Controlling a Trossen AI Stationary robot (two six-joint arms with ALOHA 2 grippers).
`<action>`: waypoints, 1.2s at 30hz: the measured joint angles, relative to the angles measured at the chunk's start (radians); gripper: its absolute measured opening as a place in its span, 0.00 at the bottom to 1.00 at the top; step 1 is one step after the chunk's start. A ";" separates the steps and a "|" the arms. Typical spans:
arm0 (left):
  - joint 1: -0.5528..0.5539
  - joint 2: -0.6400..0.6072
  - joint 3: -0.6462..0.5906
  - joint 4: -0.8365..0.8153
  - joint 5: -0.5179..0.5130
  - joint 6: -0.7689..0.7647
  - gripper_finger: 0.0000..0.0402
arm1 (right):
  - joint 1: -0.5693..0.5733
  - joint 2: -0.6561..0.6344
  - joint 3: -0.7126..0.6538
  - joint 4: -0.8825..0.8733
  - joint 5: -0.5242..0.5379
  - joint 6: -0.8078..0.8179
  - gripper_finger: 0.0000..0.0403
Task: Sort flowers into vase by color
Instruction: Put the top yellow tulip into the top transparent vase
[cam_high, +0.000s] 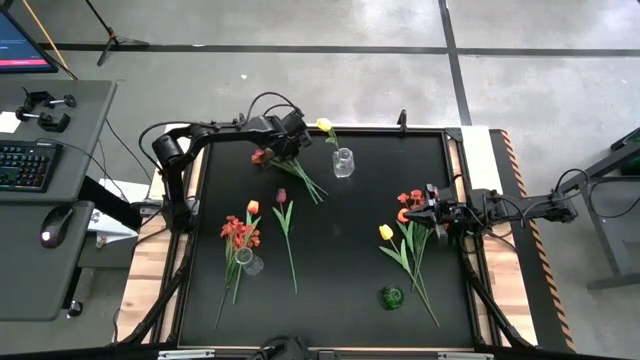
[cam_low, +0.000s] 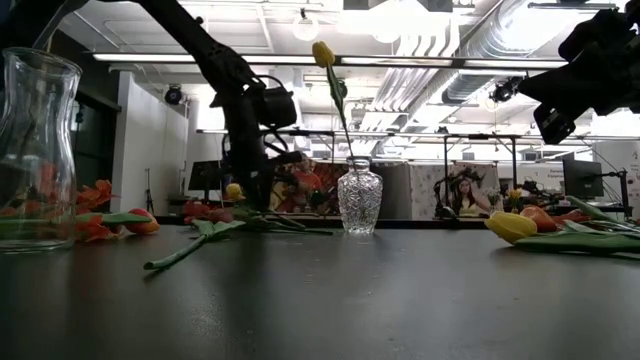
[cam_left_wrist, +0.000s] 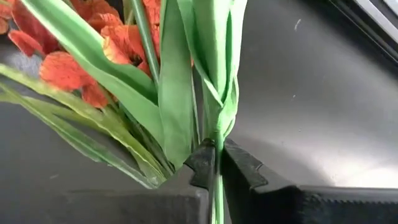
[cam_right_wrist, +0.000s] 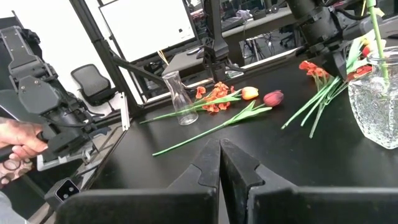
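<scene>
- The left end effector (cam_left_wrist: 214, 165) is pinching a thin green stem (cam_left_wrist: 216, 186), low down, probably so the flower hangs straight for a vase.
- It is hovering over the red bunch (cam_high: 268, 155), beside the cut-glass vase (cam_high: 343, 162) holding a yellow tulip (cam_high: 323, 125).
- The right end effector (cam_right_wrist: 220, 155), fingers pressed together, is waiting at the worktop (cam_high: 340, 250)'s right edge.

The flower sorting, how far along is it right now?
Early stage. Done: one yellow tulip stands in the cut-glass vase. In hand: the left gripper is shut on a green stem in the red bunch near that vase. Left: the orange bunch by the clear vase, the maroon tulip, and the yellow and red flowers beside the right gripper, which is shut and empty.
</scene>
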 joint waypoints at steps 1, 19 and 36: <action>-0.001 0.000 0.000 -0.001 -0.002 0.007 0.05 | 0.000 0.000 0.000 0.000 0.000 0.000 0.00; 0.006 0.001 0.000 0.000 -0.008 0.048 0.29 | 0.000 0.000 0.000 0.000 0.000 0.000 0.00; 0.011 0.022 0.000 0.002 -0.012 -0.014 0.14 | 0.000 0.000 0.000 0.000 0.000 0.000 0.00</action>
